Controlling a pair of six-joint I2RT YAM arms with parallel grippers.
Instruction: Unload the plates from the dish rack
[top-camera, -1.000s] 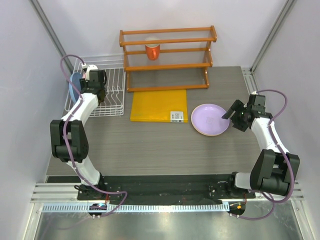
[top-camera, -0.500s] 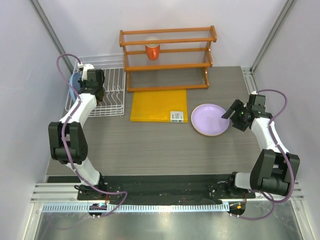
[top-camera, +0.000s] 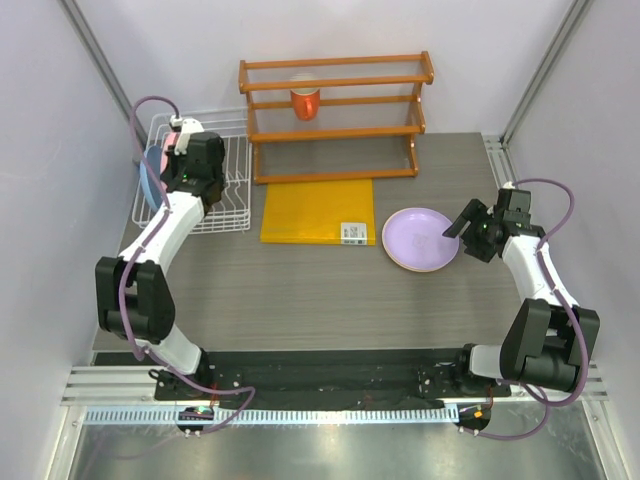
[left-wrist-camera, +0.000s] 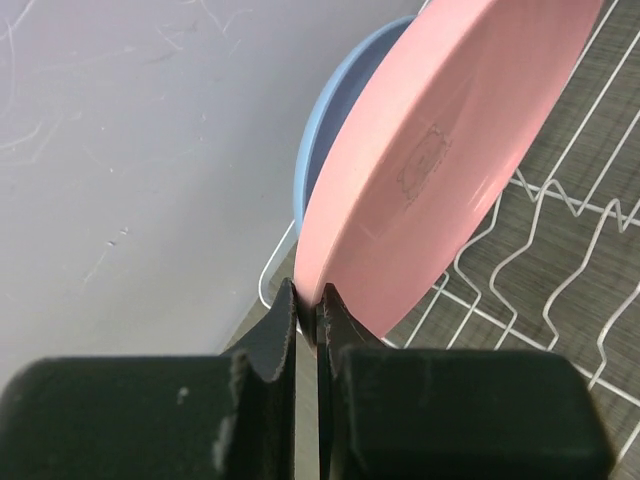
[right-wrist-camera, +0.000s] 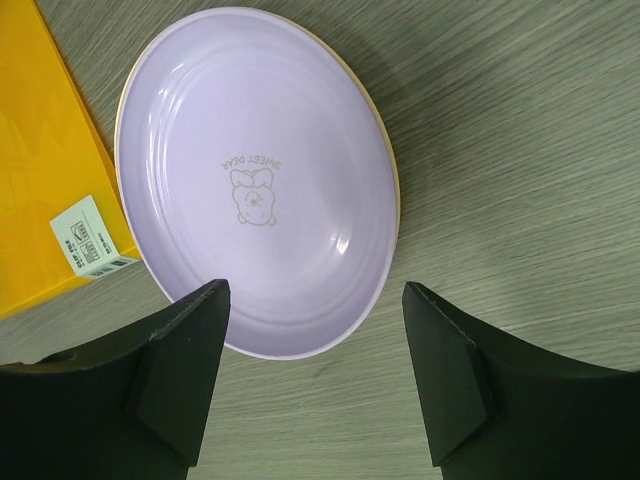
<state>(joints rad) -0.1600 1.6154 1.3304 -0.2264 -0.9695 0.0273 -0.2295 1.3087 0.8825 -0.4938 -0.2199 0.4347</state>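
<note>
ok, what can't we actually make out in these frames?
Blue plate: mostly behind the pink plate in the left wrist view; partly covered by the left arm in the top view.
Pink plate: upper edge cut off by the left wrist frame.
Peach plate: only a rim sliver shows under the lilac plate, right wrist view.
Label on the yellow board: print too small to read in either view.

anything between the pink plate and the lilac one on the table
Nothing tall: between the pink plate in the dish rack and the lilac plate lies only the flat yellow board. The orange shelf stands behind.
</note>
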